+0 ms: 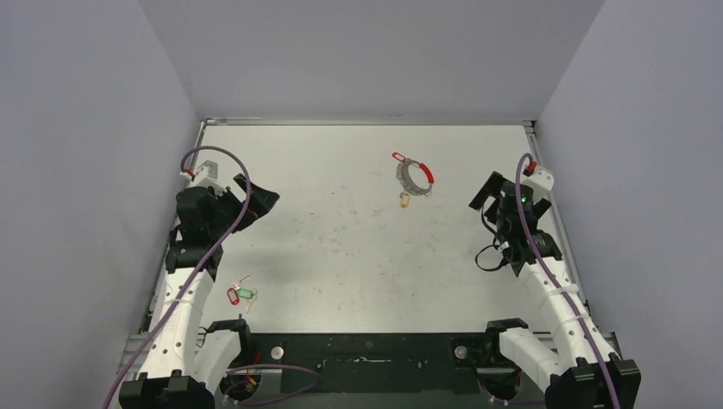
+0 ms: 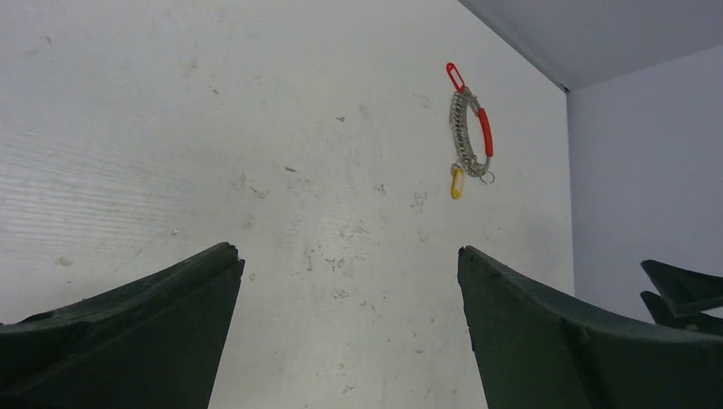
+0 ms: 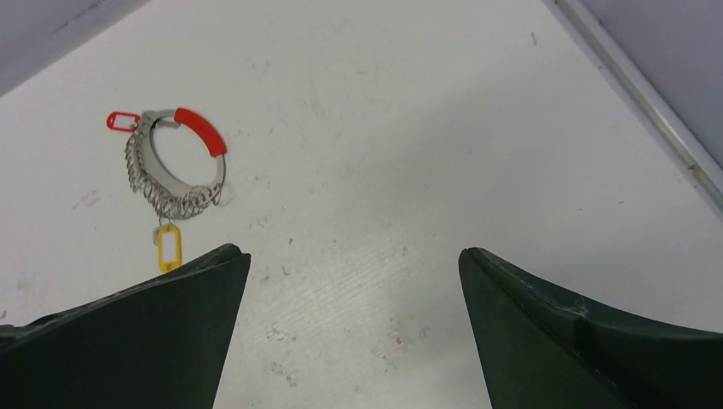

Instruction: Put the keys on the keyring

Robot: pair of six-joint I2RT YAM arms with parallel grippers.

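Top external: both pairs of jaws stand wide apart, holding nothing, above the surface [image 1: 358,256].
Probably poised for a first pick, the left jaws hang mid left, the right jaws mid right; the keyring [image 1: 414,175] lies upper centre, nearer the right arm [image 1: 546,281], a yellow-tagged key [image 1: 404,200] at its rim; loose keys [image 1: 241,294] with red and green tags lie lower left, beside the left arm [image 1: 183,294].

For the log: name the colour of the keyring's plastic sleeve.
Red sleeve; right wrist view shows it best.
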